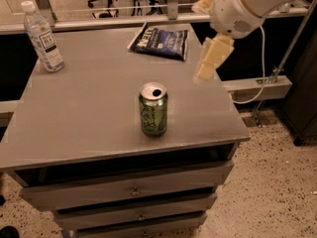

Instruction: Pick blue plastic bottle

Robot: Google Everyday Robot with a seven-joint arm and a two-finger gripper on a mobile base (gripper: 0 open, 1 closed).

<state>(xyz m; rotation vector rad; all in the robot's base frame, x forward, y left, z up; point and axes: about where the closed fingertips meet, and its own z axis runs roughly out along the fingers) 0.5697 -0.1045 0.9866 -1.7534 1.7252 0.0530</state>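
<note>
Grey table (89, 108), drawers (129, 190) below, speckled floor (267, 182) around it. Blue plastic bottle (43, 37): upright, white cap on, at the table's 10 o'clock corner. Green can (153, 109): upright, top opened, near centre. Dark-blue snack bag (161, 41): flat, at 1 o'clock. Gripper (205, 71): over the table's 2 o'clock edge, well apart from the bottle. It is released.

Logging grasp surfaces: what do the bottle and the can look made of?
Blue plastic bottle: clear, glossy plastic by its see-through body. Can: likely metal, shiny top, green printed wall. Gripper hangs over the right of the table, apart from both.
</note>
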